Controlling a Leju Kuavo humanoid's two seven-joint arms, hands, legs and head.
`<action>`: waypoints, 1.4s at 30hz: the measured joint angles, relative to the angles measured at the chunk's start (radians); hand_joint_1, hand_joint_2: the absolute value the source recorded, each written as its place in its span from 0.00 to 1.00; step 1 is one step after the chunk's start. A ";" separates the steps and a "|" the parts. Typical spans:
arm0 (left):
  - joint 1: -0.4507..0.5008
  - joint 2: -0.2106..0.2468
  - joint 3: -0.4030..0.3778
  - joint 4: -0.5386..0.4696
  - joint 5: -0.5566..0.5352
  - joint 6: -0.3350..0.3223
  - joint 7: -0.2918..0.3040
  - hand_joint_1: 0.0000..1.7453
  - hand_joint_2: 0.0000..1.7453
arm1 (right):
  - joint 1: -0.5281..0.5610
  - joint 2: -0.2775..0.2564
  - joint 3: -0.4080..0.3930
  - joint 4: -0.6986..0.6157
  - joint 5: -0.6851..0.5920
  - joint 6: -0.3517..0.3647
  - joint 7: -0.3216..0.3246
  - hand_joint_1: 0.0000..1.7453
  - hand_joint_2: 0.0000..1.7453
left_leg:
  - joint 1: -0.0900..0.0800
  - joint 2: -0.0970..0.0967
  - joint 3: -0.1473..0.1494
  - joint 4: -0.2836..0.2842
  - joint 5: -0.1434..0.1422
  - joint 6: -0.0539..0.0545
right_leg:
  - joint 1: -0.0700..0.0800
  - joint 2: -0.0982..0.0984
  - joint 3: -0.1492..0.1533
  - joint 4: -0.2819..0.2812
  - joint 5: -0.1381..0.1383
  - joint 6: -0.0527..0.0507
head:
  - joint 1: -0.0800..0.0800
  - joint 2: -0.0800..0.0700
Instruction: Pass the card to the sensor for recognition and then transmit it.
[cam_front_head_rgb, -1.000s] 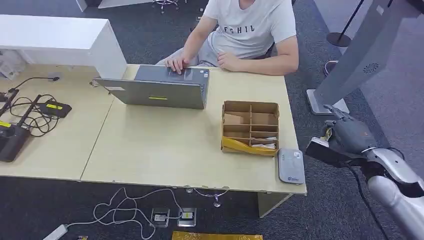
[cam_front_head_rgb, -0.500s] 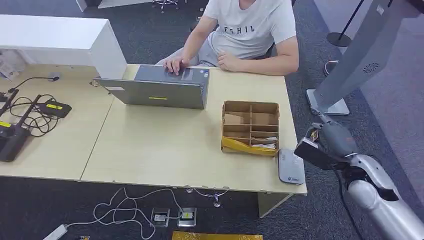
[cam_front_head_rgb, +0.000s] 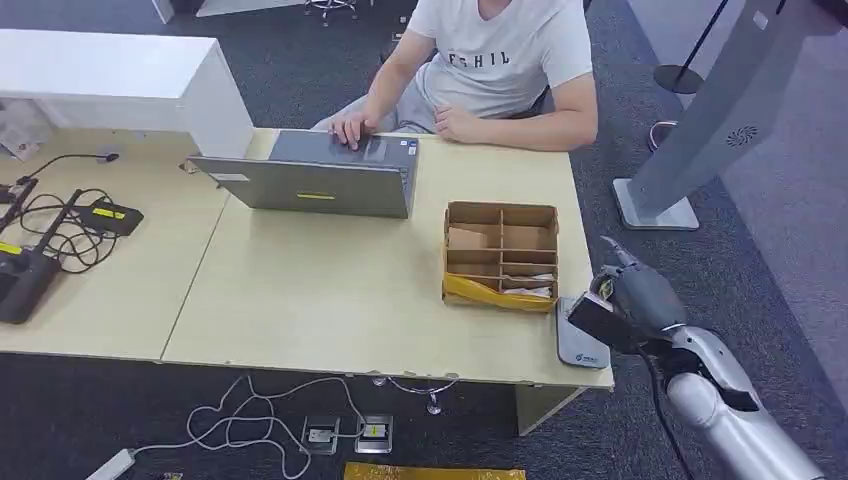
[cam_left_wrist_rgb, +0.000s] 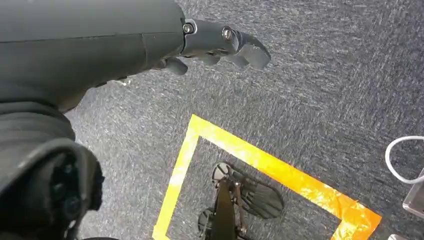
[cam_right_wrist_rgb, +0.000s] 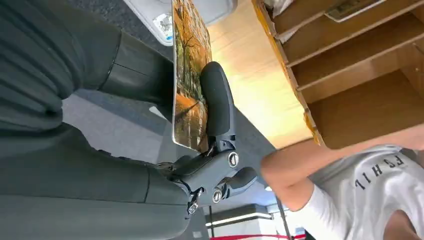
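Fingers (cam_right_wrist_rgb: 217, 107) of the right hand (cam_front_head_rgb: 630, 300) pinch a card (cam_right_wrist_rgb: 189, 75) printed with orange autumn trees. From the head view, that hand hangs at the table's (cam_front_head_rgb: 330, 290) front right corner, just over the grey sensor (cam_front_head_rgb: 580, 338) lying beside the cardboard box (cam_front_head_rgb: 500, 255); a person (cam_front_head_rgb: 500, 60) sits at the far edge with a laptop (cam_front_head_rgb: 320, 180). At the right wrist, the card stands edge-on near the sensor. At the left wrist, the left hand (cam_left_wrist_rgb: 210, 45) hangs over carpet, fingers loosely curled, holding nothing.

Silver right arm (cam_front_head_rgb: 735, 420), dark grey hand (cam_front_head_rgb: 635, 300), visible screws.
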 joint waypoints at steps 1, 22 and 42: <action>0.000 0.000 0.000 0.000 0.005 0.001 0.000 0.00 0.00 | -0.002 0.003 0.003 0.009 -0.002 -0.003 -0.003 1.00 1.00 | 0.000 0.000 0.000 0.000 0.000 0.000 | 0.000 0.000 0.000 0.000 0.000 0.000 | 0.000 0.000; 0.000 0.003 0.002 0.000 0.028 0.001 0.007 0.00 0.00 | -0.052 0.089 0.044 0.251 -0.089 -0.058 -0.122 1.00 1.00 | 0.000 0.000 0.000 0.000 0.000 0.000 | 0.000 -0.001 0.000 0.000 0.000 0.000 | 0.000 0.000; 0.001 0.006 0.003 0.000 0.034 0.001 0.007 0.00 0.00 | -0.121 0.137 0.045 0.409 -0.116 -0.061 -0.164 1.00 1.00 | 0.000 0.001 0.002 0.000 0.000 0.000 | 0.000 0.001 0.001 0.000 0.000 0.000 | 0.000 0.000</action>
